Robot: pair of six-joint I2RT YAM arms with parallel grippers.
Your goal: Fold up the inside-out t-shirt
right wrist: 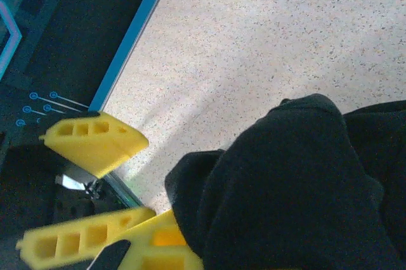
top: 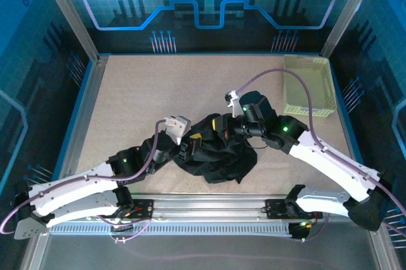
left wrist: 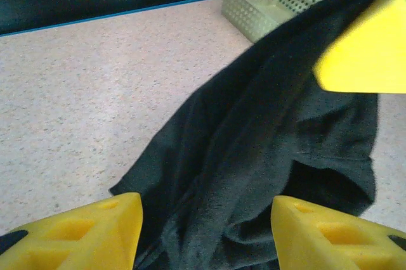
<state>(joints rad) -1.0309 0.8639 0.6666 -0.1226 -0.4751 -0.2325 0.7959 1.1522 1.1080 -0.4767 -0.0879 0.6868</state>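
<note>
Straightening stage, no fold made yet. Right gripper (top: 222,127) clenched on black t-shirt (top: 219,159), cloth bunched at jaws. Left gripper (left wrist: 206,222) released, cloth lying between jaws. Next likely: left finds hem, spreads flat.

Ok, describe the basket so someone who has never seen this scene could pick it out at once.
Look at the speckled beige table and go to its far right corner in the top view. The basket sits there, well apart from the black t-shirt heaped near the front middle. It is pale yellow-green, rigid and perforated, not dark soft cloth.
</note>
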